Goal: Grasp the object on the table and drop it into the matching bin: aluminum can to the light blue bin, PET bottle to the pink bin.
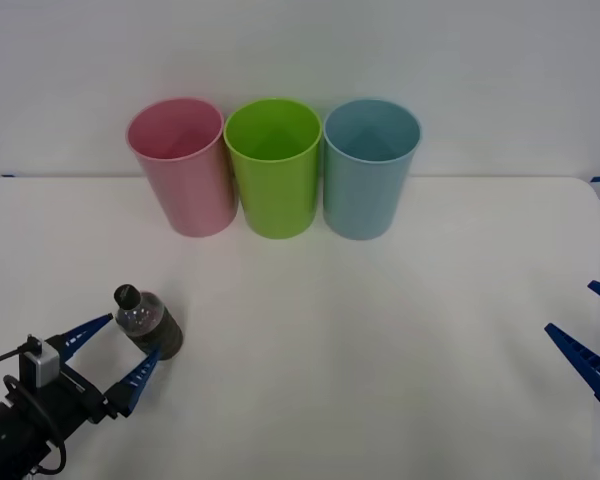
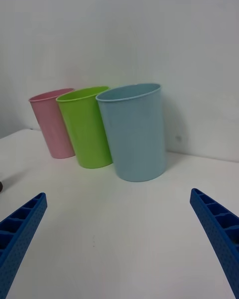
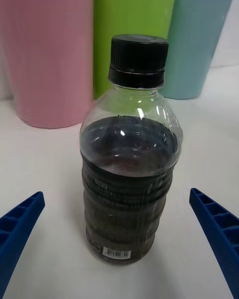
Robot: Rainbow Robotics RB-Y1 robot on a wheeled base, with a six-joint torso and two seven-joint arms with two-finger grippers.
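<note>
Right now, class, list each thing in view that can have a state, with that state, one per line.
Bottle: upright on the table, capped, dark contents, not gripped.
Left pincer: open, fingers either side of the bottle.
Right pincer: open, away from the bottle.
Pink bin: upright.
Green bin: upright.
Blue bin: upright.

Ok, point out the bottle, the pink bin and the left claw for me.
bottle (image 3: 130, 179): left wrist view, middle of the body.
pink bin (image 1: 185, 180): front view, outer wall.
left claw (image 1: 118, 350): front view, open, midway between the fingertips, around the bottle.
</note>
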